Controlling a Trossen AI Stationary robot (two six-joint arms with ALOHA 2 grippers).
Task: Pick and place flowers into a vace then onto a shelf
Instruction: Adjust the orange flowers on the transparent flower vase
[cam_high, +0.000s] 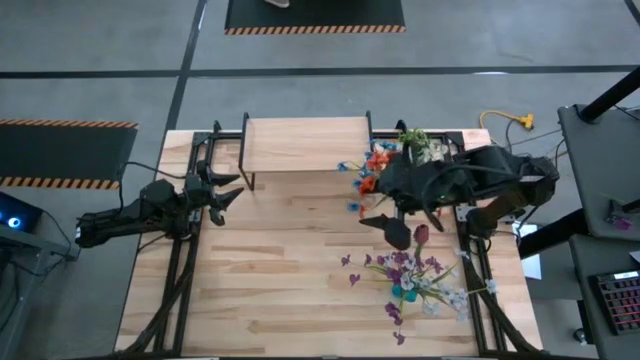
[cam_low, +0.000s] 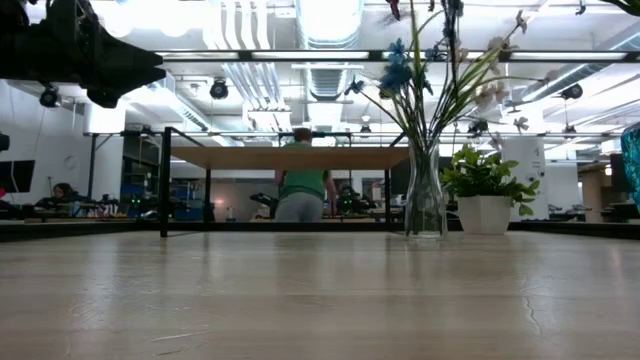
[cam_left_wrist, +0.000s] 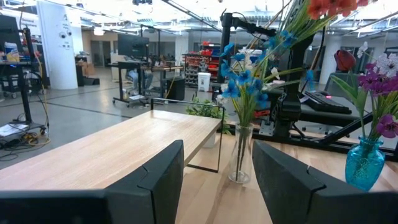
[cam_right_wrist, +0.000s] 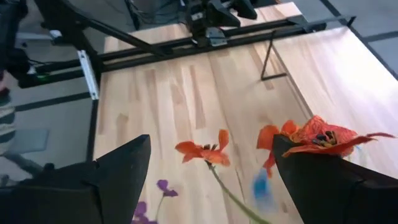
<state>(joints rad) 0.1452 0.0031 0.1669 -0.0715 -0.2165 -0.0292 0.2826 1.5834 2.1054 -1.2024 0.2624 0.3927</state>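
Flowers, small artificial blooms in orange, blue and white on thin green stems (cam_low: 430, 90), already stand in a clear glass vase (cam_low: 425, 195) on the tabletop just beside the low light-wood shelf on black legs (cam_high: 305, 143); lifting the vase onto it looks like what remains. A teal glass vase with purple blooms (cam_left_wrist: 365, 163) sits nearer the table's front. The right gripper (cam_right_wrist: 211, 168) hovers above the orange blooms, fingers spread wide, holding nothing. The left gripper (cam_left_wrist: 217, 174) waits by the shelf's left end, half open and empty. A white-potted leafy plant (cam_low: 485, 195) crowds the clear vase.
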